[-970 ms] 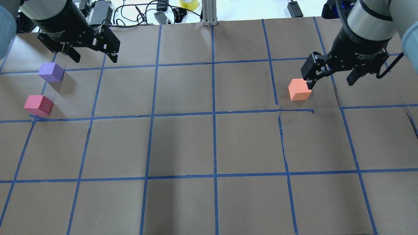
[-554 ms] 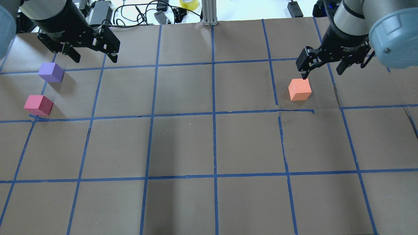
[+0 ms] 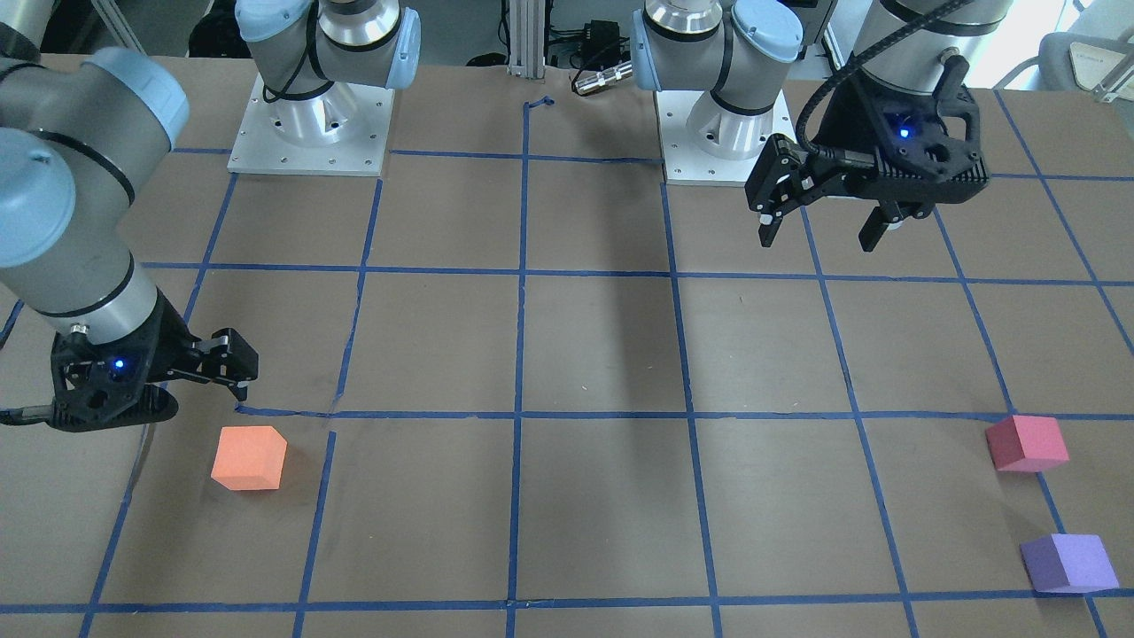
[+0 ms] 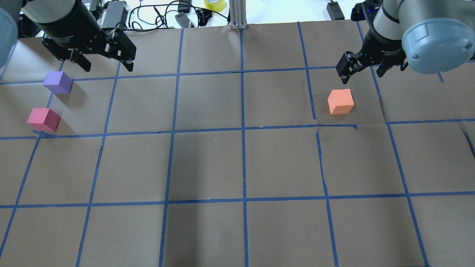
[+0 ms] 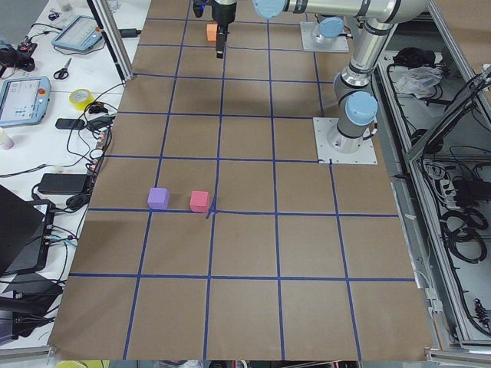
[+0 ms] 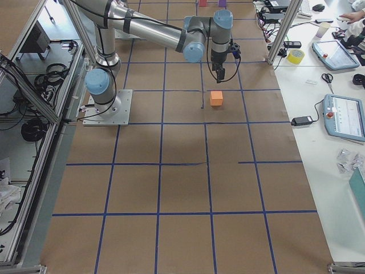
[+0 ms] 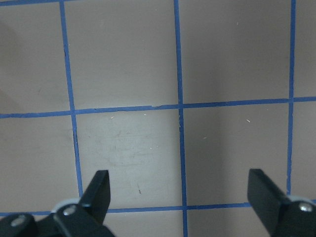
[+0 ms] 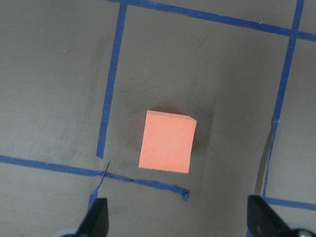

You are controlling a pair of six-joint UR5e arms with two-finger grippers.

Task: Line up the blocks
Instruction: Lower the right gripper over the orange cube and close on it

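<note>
On brown paper near the spread right tool sits a matte, sharp-edged orange cube; left tool spread too.

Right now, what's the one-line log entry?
left gripper: open, empty | right gripper: open, raised near orange block | pink block, purple block: close together, robot's left | line: not formed
</note>
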